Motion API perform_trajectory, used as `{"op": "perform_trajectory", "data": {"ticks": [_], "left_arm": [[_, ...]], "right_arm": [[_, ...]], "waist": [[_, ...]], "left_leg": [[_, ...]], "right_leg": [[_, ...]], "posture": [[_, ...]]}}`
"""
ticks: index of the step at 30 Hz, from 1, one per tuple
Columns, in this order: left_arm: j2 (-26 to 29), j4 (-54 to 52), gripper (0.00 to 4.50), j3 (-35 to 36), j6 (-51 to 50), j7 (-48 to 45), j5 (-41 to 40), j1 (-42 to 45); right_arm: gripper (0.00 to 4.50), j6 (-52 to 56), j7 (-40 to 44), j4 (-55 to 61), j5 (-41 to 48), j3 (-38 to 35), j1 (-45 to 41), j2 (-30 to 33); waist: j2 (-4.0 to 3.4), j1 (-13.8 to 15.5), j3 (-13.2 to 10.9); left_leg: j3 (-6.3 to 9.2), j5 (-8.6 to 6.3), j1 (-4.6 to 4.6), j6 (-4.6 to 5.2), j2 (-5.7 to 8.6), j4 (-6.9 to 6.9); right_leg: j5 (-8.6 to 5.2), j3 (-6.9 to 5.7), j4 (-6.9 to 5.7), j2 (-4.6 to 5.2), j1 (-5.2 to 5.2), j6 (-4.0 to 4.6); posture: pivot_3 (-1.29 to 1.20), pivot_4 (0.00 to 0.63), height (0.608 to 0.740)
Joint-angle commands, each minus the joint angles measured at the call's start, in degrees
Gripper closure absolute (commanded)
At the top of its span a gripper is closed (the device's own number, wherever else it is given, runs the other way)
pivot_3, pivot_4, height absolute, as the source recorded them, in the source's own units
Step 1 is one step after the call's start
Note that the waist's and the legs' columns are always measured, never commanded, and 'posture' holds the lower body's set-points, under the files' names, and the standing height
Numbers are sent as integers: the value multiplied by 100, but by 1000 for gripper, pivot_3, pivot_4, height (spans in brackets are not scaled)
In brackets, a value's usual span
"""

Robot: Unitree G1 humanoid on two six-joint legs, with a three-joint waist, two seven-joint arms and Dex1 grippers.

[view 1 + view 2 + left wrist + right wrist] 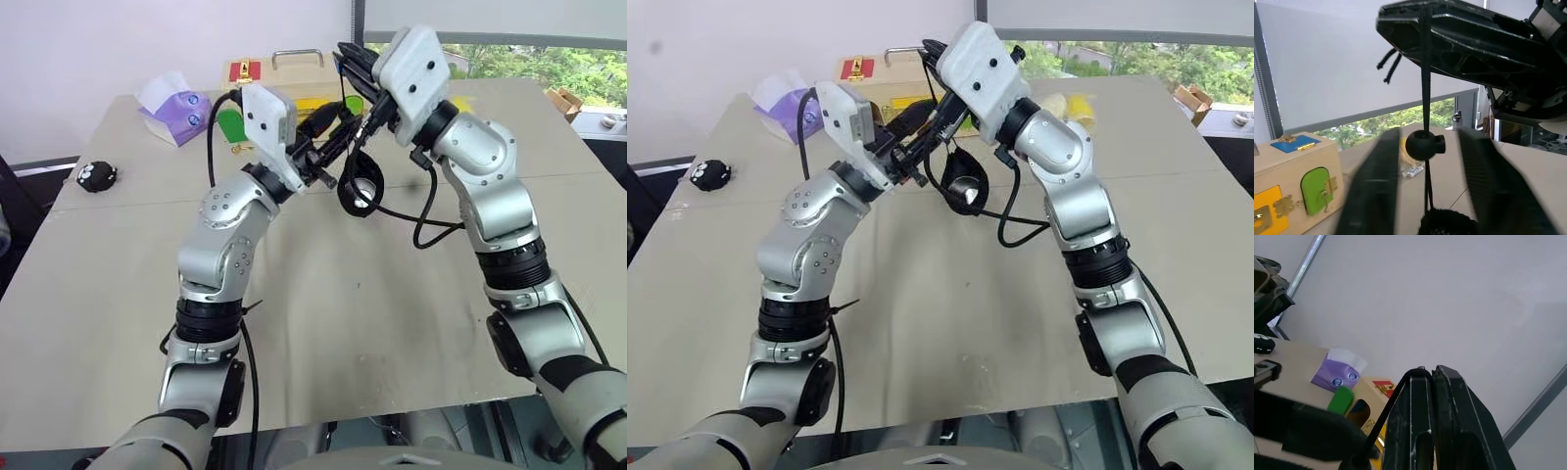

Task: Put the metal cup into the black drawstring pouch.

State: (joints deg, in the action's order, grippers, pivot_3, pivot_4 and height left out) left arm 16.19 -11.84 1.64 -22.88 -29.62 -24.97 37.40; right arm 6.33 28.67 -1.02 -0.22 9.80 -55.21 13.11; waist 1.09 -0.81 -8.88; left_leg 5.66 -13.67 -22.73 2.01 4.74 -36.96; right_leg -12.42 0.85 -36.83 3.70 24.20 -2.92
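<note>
Above the table [323, 323], right gripper [1431, 374] jaws pinch the black drawstring pouch [965, 179] cord; left jaws slightly parted; cup apparently inside.

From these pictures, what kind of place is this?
Probably an indoor test room or lab: a plain table holding a wooden latch box and tissue pack, beside a window facing trees.

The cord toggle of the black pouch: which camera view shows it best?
The left wrist view: the round toggle sits large on the cord, between two blurred fingers. In the head views, the hanging pouch shows, but no toggle can be made out.
</note>
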Motion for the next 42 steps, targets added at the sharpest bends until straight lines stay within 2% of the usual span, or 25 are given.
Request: {"op": "perform_trajectory", "data": {"ticks": [1,6,9,10,12,13,15,20,22,27,31,37,38,39,42], "left_arm": [[63,-107,4420,3,134,-68,41,-5],[78,-4,4416,-35,140,-38,185,-70],[101,60,4416,-87,121,-15,317,-162],[109,80,4416,-109,102,-11,364,-208],[187,207,4416,-284,-87,-73,496,-501],[169,221,4416,-287,-400,-168,268,-640],[209,174,4416,-351,-639,-346,94,-849],[235,89,4416,-372,-415,-416,138,-1044],[249,-92,3351,-365,-457,-678,-144,-1092],[290,-472,1411,-127,-567,-904,-601,-1216],[546,-816,1411,367,-985,-958,-1256,-1395],[1203,-770,1411,834,-1055,-885,-1112,-1918],[1327,-788,1359,910,-1048,-910,-1094,-2064],[1459,-851,1359,973,-1048,-959,-1085,-2255],[1740,-1162,1359,1073,-1043,-1158,-1162,-2928]], "right_arm": [[4500,-31,12,278,77,-98,-215,-25],[4500,-98,-7,242,69,-119,-264,-49],[4500,-360,-305,165,0,-265,-377,-135],[4500,-526,-513,106,-61,-362,-460,-168],[4500,-1390,-1687,-139,-709,-799,-870,12],[4500,-1794,-2137,-242,-1091,-886,-1023,193],[4500,-2191,-2507,-359,-1377,-943,-1149,358],[4500,-2402,-2406,-534,-1218,-841,-1136,332],[4500,-2338,-2138,-540,-1028,-728,-1011,252],[4500,-2289,-1459,-234,-824,-341,-613,216],[4500,-2055,-1195,67,-667,-324,-323,205],[4500,-1445,-711,442,-246,-279,59,220],[3833,-1278,-469,475,-53,-237,171,254],[3643,-1097,-292,533,118,-233,324,285],[2168,-436,162,827,809,-337,807,325]], "waist": [[0,-1,0],[0,0,0],[0,-5,0],[0,-5,0],[-2,-3,-1],[-2,5,-1],[14,23,4],[3,-42,0],[3,-51,0],[1,-89,2],[1,-115,2],[1,-136,2],[1,-137,2],[1,-137,2],[0,-128,2]], "left_leg": [[0,0,0,0,0,0],[0,0,0,0,0,0],[-1,0,0,0,0,0],[-1,0,0,0,0,0],[-1,0,-1,0,0,1],[-3,0,-1,-1,2,3],[-4,1,-4,-1,4,7],[-34,1,1,-1,-2,10],[-38,1,1,0,-5,14],[-35,1,-3,0,-7,19],[-36,1,-4,1,-7,15],[-33,1,2,0,-8,19],[-31,1,2,0,-8,20],[-31,1,2,0,-9,20],[-33,0,2,1,-9,23]], "right_leg": [[0,0,0,0,0,0],[0,0,0,-1,0,0],[0,0,-1,-1,1,0],[0,0,-1,-1,1,0],[0,0,-3,-3,4,0],[0,0,-4,-2,7,0],[0,-2,-3,-11,12,0],[0,14,-6,-2,16,0],[0,19,-12,-3,22,0],[0,23,-10,-3,25,0],[0,26,-11,-1,25,0],[0,28,-14,-4,25,0],[0,30,-14,-4,25,1],[0,31,-13,-4,25,1],[-1,36,-8,-1,23,1]], "posture": [[0,150,740],[0,150,740],[0,150,740],[0,150,740],[0,150,740],[0,150,740],[0,150,740],[0,150,740],[0,150,740],[0,150,740],[0,150,740],[0,150,740],[0,150,740],[0,150,740],[0,150,740]]}}
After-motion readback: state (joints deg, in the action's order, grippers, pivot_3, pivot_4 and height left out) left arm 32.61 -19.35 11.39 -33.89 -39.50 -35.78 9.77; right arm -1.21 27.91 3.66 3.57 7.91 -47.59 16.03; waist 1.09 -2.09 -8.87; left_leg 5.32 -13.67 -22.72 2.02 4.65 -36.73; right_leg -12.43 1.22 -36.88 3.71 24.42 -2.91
